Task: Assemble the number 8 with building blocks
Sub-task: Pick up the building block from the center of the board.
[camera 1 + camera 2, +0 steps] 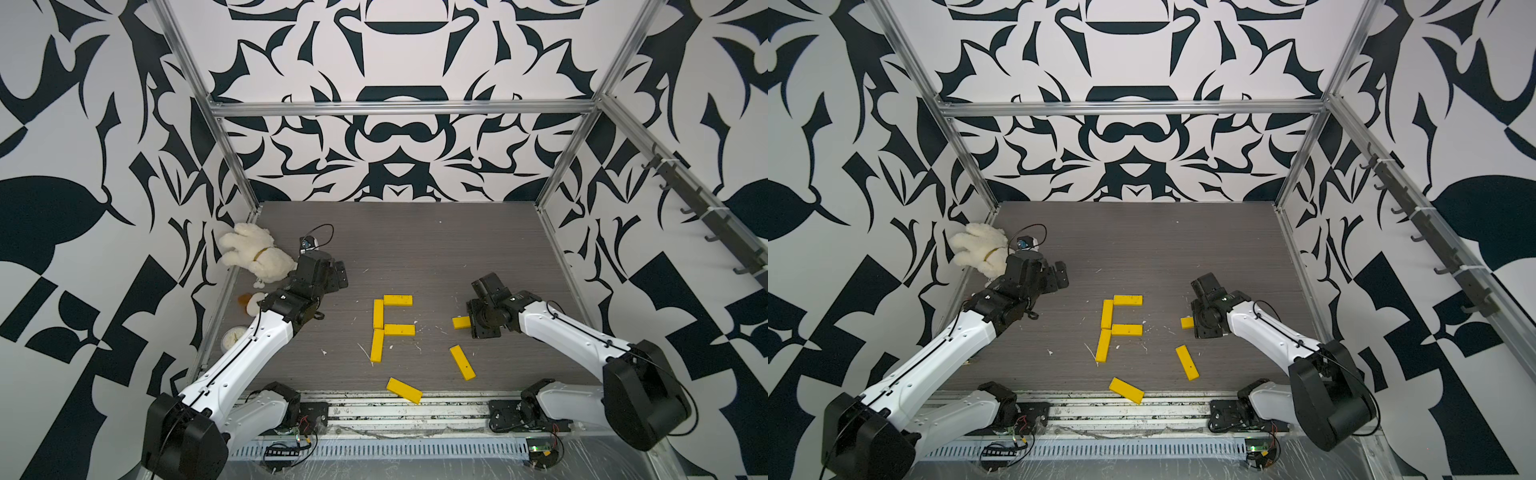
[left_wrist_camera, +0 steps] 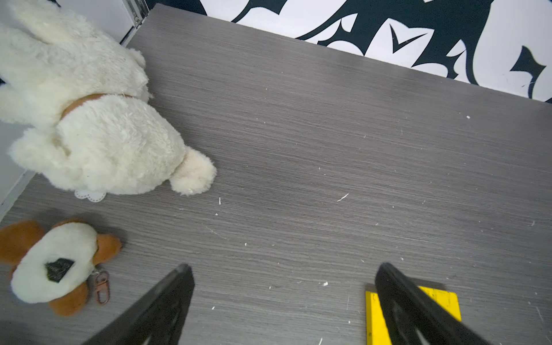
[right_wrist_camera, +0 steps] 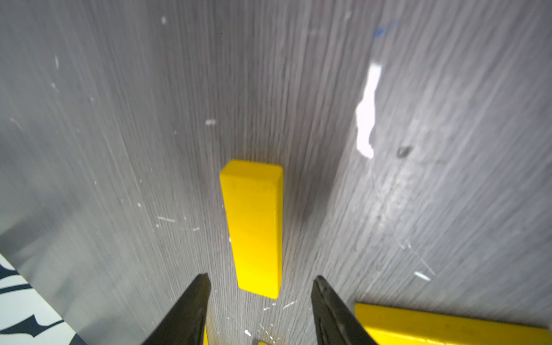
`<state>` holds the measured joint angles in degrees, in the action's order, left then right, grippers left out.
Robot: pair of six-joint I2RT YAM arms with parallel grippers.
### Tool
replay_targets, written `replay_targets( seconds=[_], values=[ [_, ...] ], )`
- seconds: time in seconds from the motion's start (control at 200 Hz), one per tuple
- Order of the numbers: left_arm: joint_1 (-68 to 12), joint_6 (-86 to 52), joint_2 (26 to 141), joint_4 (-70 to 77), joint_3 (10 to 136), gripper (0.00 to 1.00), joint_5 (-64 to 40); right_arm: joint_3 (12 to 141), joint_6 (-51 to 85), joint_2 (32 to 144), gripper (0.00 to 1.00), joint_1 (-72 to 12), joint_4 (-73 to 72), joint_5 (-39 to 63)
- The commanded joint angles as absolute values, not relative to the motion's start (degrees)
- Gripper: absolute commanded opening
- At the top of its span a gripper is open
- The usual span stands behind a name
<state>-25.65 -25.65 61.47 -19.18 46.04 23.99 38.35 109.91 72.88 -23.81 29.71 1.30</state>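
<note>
Grey woodgrain tabletop [image 1: 415,249], black-and-white patterned walls [image 1: 395,54], aluminium frame [image 1: 399,107], left jaws spread, right jaws spread.

1. Walls [image 1: 399,137] on three sides carry a bold black-on-white pattern of curling leaves and blades, mirrored about the middle of the back wall.
2. A silver aluminium frame [image 1: 399,107] runs along the wall joints: a crossbar across the back, posts at both corners.
3. A dark rail of hooks [image 1: 706,218] is fixed to the frame on the right-hand side.
4. The bench [image 1: 415,241] is grey with fine wood grain, dotted with white flecks.
5. At its near edge lie metal tracks [image 1: 395,409] and a slotted grey duct [image 1: 395,449].
6. Light is even and soft — shadows are faint.
</note>
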Motion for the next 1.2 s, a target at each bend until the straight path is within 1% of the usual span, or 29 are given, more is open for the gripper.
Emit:
replay_targets(
  seconds=[0.0,0.185,0.32,0.39,0.445,0.505,0.54,0.565,0.625,0.78,0.84,0.935,1.005,1.06,1.195],
  values=[
    [-25.4,-25.2,61.0,-18.5,45.3,0.99,24.4,38.2,105.9,74.4,0.56,-22.1,30.8,3.7],
    [-25.4,-25.1,61.0,-18.5,45.3,0.99,24.9,38.7,101.7,79.0,0.54,-19.8,27.6,5.9],
    [-25.1,-25.2,61.3,-18.1,45.0,0.99,24.6,43.4,94.7,84.1,0.54,-18.3,29.1,7.9],
    [-24.7,-25.2,61.3,-17.9,44.9,0.99,24.4,45.2,91.6,86.6,0.51,-17.4,29.5,8.0],
    [-24.5,-25.2,61.3,-18.0,45.0,1.0,24.3,45.9,89.4,88.4,0.44,-16.5,29.0,8.7],
    [-24.4,-25.2,61.3,-18.1,45.1,0.99,24.3,46.9,86.5,90.1,0.27,-15.7,29.2,9.4],
    [-24.3,-25.2,61.4,-18.2,45.2,1.0,24.3,47.7,84.4,91.1,0.2,-15.3,29.8,9.9],
    [-24.3,-25.2,61.5,-18.4,45.3,0.99,24.2,48.4,83.0,91.6,0.16,-15.1,30.5,10.1],
    [-24.0,-25.2,61.6,-18.4,45.5,0.99,24.1,50.6,78.9,92.7,0.11,-14.6,32.8,10.2],
    [-23.8,-25.6,62.0,-18.2,45.4,0.99,23.1,57.4,67.4,95.3,0.08,-14.1,37.4,10.3],
    [-23.7,-25.7,62.2,-18.1,45.5,0.99,22.6,62.5,61.2,97.8,0.08,-14.1,41.4,9.8],
    [-23.6,-25.8,62.3,-18.3,45.8,0.99,22.2,70.2,51.8,102.0,0.11,-14.4,45.6,11.7],
    [-23.6,-26.0,62.3,-18.3,45.9,0.99,22.0,76.1,44.9,104.3,0.08,-15.3,48.8,10.5],
    [-23.6,-26.0,62.3,-18.2,45.8,0.99,21.9,80.7,39.2,106.4,0.05,-15.8,50.2,12.5],
    [-23.6,-26.0,62.5,-18.2,46.1,0.99,21.6,88.1,28.5,111.2,0.04,-18.9,52.1,21.6]
  ],
)
